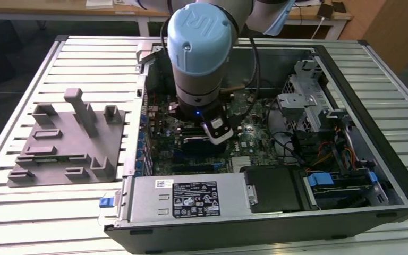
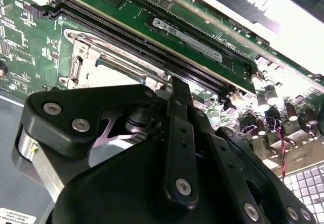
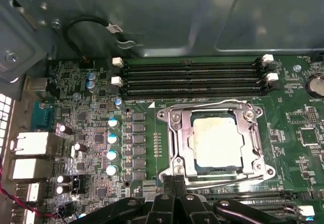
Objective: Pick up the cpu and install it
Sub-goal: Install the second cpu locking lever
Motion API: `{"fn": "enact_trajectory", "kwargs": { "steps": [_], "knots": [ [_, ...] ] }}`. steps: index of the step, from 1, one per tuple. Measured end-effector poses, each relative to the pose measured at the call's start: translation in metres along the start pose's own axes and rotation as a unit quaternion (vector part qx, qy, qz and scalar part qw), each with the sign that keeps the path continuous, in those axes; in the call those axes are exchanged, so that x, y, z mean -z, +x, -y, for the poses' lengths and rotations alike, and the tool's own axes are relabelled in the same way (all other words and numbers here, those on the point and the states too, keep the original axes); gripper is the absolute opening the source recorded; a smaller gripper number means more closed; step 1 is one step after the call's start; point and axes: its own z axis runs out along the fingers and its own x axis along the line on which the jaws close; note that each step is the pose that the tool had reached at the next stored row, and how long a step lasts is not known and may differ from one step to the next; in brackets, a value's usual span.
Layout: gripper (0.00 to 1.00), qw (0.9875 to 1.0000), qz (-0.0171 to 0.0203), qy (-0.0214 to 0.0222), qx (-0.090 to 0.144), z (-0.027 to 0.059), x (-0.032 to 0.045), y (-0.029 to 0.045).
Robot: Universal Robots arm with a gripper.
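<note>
At the exterior view's left, a grey tray point(image 1: 66, 143) with moulded holders lies on the slatted bench point(image 1: 19, 74), well apart from the work. At centre frame the arm reaches down into the open computer case point(image 1: 261, 212), its gripper point(image 1: 217, 133) low over the green motherboard point(image 1: 161, 154).

In the first wrist view, capacitors and ports fill the left of the frame; right of centre sits the socket frame point(image 3: 215, 138), its metal bracket ringing the cpu point(image 3: 215, 142), which lies flat and square inside the frame, pale top upward. The gripper point(image 3: 174, 183) shows at the lower edge just beside the frame's near side, so the cpu lies directly ahead of it, toward the memory slots point(image 3: 192, 77). Its black fingers point(image 3: 174, 181) appear pressed together, pinching nothing. Being square, the chip offers no long axis.
</note>
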Motion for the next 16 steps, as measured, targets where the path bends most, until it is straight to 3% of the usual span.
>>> {"fn": "enact_trajectory", "kwargs": {
  "steps": [12, 16],
  "knots": [
    [0.11, 0.9999, -0.0008, -0.0153, 0.000, 0.0018, -0.0052, 0.0001],
    [0.11, 0.9998, -0.0009, -0.0176, -0.001, 0.0022, -0.0063, 0.0001]
  ]
}}
